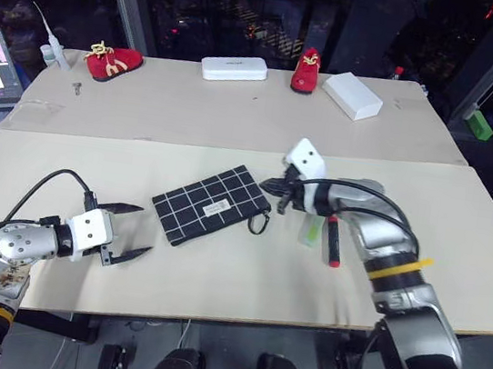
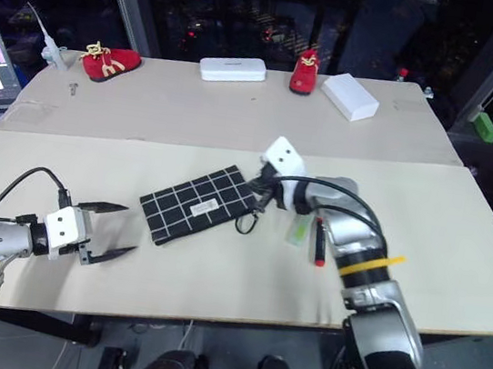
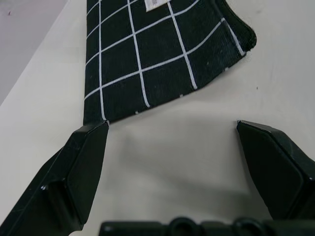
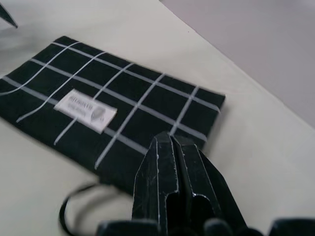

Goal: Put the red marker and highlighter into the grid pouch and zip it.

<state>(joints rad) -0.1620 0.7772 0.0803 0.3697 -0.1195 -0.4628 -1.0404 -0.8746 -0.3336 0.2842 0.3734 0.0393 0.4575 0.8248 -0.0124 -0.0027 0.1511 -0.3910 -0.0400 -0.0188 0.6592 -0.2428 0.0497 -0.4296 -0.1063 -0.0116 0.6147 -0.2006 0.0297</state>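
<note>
grid pouch (image 1: 211, 204): black, white grid, flat on tabletop (image 1: 216, 272)
highlighter (image 1: 311, 231): light green, beside red marker (image 1: 333, 243)

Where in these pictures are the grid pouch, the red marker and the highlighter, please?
grid pouch (image 1: 212, 203): left eye view, middle of its top face.
red marker (image 1: 333, 244): left eye view, mid-barrel.
highlighter (image 1: 311, 231): left eye view, its green body.

Open tabletop (image 1: 243, 276) noted around flat black grid-lined fabric pouch (image 1: 212, 203); slim red marker (image 1: 333, 243) and light-green translucent highlighter (image 1: 312, 230) obstructing beneath right arm.
</note>
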